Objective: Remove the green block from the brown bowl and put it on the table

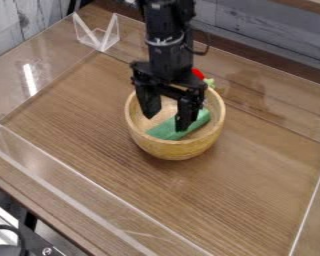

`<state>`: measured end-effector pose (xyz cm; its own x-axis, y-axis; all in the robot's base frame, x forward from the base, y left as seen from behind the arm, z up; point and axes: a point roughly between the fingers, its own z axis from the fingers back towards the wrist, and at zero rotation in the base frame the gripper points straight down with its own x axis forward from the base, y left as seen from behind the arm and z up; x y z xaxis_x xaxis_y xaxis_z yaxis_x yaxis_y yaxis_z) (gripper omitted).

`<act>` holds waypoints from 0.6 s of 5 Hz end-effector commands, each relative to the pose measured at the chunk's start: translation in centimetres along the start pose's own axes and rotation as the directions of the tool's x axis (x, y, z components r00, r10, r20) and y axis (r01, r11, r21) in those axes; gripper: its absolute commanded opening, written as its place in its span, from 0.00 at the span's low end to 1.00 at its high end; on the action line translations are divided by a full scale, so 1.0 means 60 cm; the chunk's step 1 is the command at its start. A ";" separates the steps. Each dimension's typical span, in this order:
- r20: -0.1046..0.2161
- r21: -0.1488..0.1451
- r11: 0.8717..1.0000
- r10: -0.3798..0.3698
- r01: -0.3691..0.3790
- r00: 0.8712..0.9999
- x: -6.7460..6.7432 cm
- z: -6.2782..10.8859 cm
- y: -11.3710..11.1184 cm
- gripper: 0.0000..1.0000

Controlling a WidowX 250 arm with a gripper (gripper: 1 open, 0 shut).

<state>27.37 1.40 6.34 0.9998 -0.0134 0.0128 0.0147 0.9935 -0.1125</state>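
Note:
The brown bowl [174, 143] stands near the middle of the table [109, 190]. Inside it lies the green block [180, 125], a flat bar resting aslant against the bowl's far right wall. My black gripper [168, 111] points straight down into the bowl with its jaws open. One finger stands left of the block and the other crosses over its right part. Nothing is gripped; whether the fingers touch the block cannot be told.
A red elongated toy [196, 75] with a green tip sits just behind the bowl, partly hidden by my arm. Clear acrylic walls [43, 60] edge the tabletop, with a clear bracket [96, 33] at the back left.

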 end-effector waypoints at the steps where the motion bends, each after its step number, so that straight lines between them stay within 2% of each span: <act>1: 0.028 0.000 1.000 -0.023 0.023 0.999 0.012 -0.005 -0.006 1.00; 3: 0.041 -0.007 1.000 -0.029 0.030 0.999 0.028 -0.019 -0.008 1.00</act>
<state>28.26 0.83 4.35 0.9996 -0.0267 0.0134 0.0281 0.9921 -0.1219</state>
